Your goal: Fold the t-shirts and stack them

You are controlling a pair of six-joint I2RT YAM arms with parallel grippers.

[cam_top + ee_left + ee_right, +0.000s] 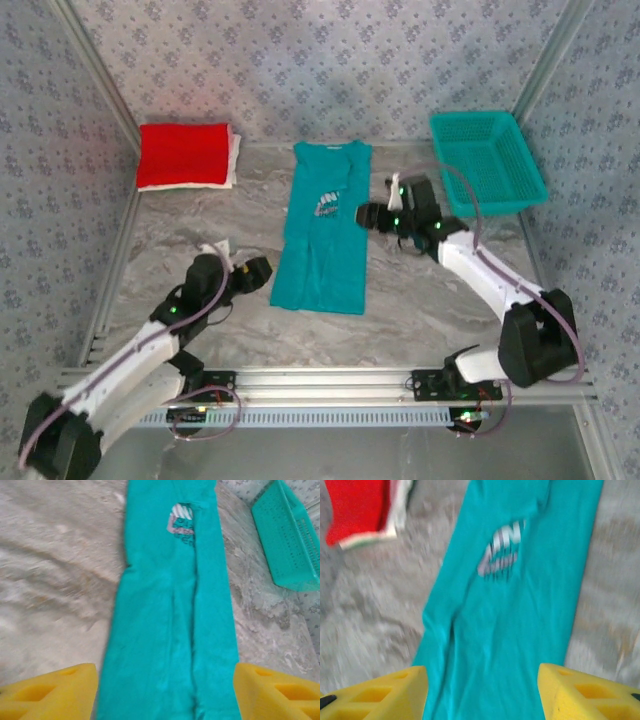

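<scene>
1. From above, the left arm reaches low from the bottom left corner with its elbow bent. The left gripper sits just beside the lower left corner of the teal shirt. The right arm stretches in from the bottom right, and the right gripper is just beside the shirt's right edge, level with the print. How wide either gripper stands is hard to make out here. The teal shirt lies mid-table, folded into a long strip. A red shirt rests folded on a white shirt at the far left, and a basket stands at the far right. The table is grey and marbled, and the walls are patterned.
2. On the left wrist, the left gripper is spread wide and holds nothing. Its yellow fingers sit at the bottom corners, with the teal shirt lying flat below them. A fold half hides the print. The basket is cut off at the upper right.
3. The right wrist view is blurred. The right gripper is also spread wide and grips nothing, its fingers above the teal shirt. The print is smeared. The red shirt and the white shirt's edge are cut off at the upper left.
</scene>
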